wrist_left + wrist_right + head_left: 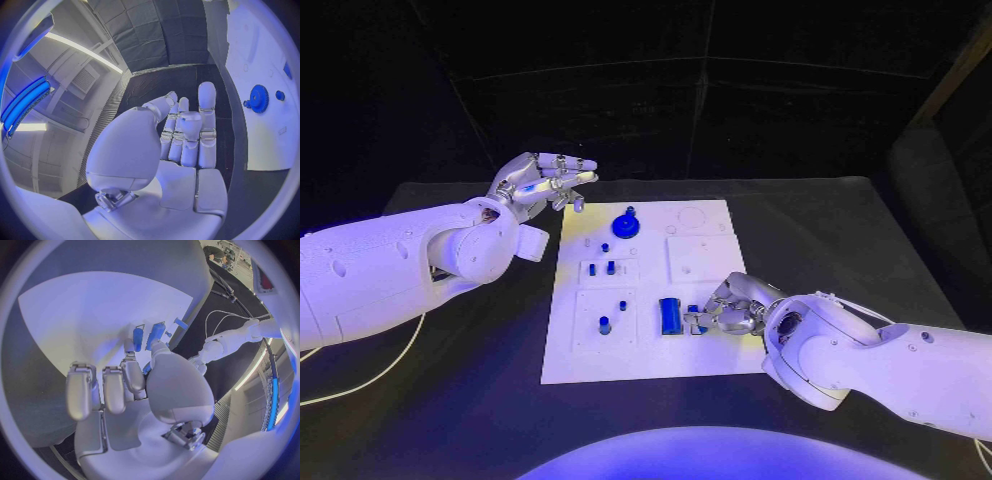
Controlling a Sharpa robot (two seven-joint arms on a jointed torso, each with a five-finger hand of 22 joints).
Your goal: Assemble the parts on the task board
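Note:
The white task board (718, 345) lies in the middle of the table. At its far end sits a blue gear (627, 225), also seen in the left wrist view as the gear (258, 95). Several small blue parts (600, 268) stand along the board's left side. A larger blue block (671, 316) lies at the near middle. My right hand (730, 305) is high over the board's near right, with thumb and a finger closed above a small blue part (695, 321) beside the block (155, 335). My left hand (542, 180) hovers off the board's far left corner, fingers apart, holding nothing.
Black table (848, 240) surrounds the board on all sides. A white cable (365, 385) trails on the table under my left arm. The board's right half has empty recessed outlines (700, 255).

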